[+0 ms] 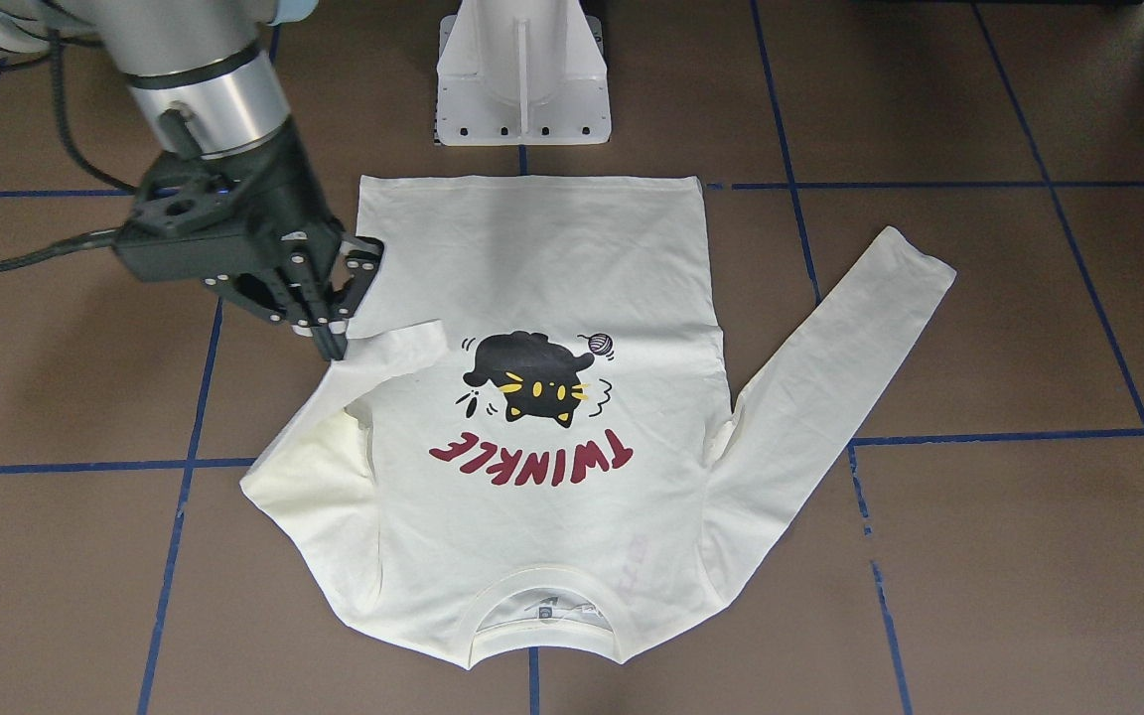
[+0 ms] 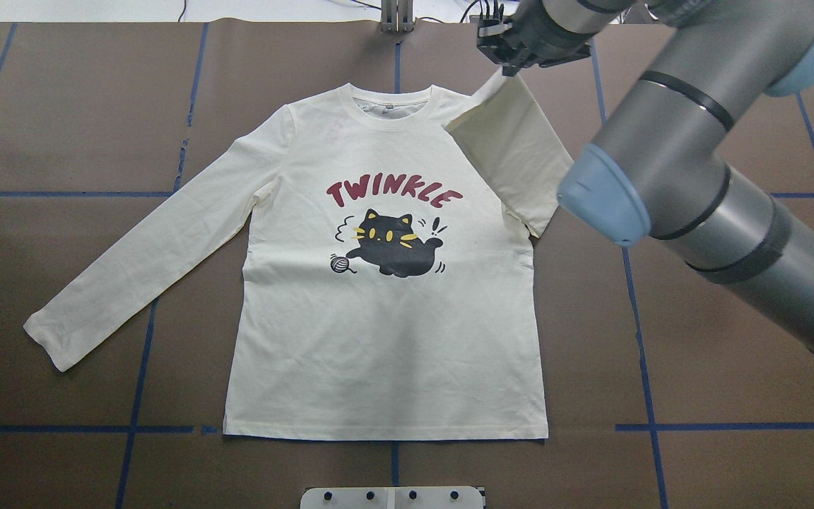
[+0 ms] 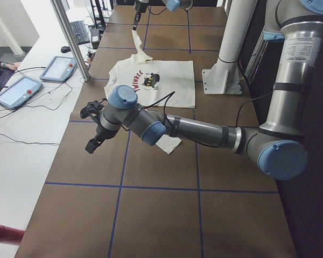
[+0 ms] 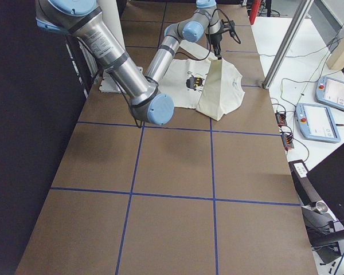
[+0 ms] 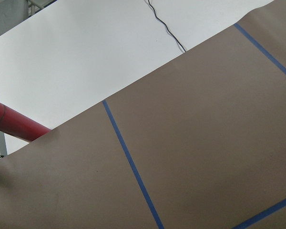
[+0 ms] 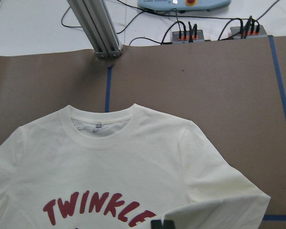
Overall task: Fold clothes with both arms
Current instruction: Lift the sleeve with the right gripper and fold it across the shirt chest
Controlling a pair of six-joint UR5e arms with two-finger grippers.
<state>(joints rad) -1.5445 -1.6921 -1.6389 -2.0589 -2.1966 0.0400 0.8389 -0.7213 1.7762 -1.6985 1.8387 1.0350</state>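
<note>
Clearly the right tool [image 1: 334,346] pinches the T-shirt [image 1: 532,268] sleeve [image 1: 395,357]; the left tool [image 3: 91,145] is empty.

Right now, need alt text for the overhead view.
The right claw pinches the cuff of the view's-right sleeve of a cream T-shirt, holding it lifted near the collar. The shirt lies print-up on the brown table, black cat and red TWINKLE showing, its other sleeve flat and stretched out to the left.

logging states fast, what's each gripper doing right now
Right gripper: closed on the sleeve of the cream-white long-sleeved T-shirt.
Left gripper: holding nothing; cannot tell whether open or closed.
</note>
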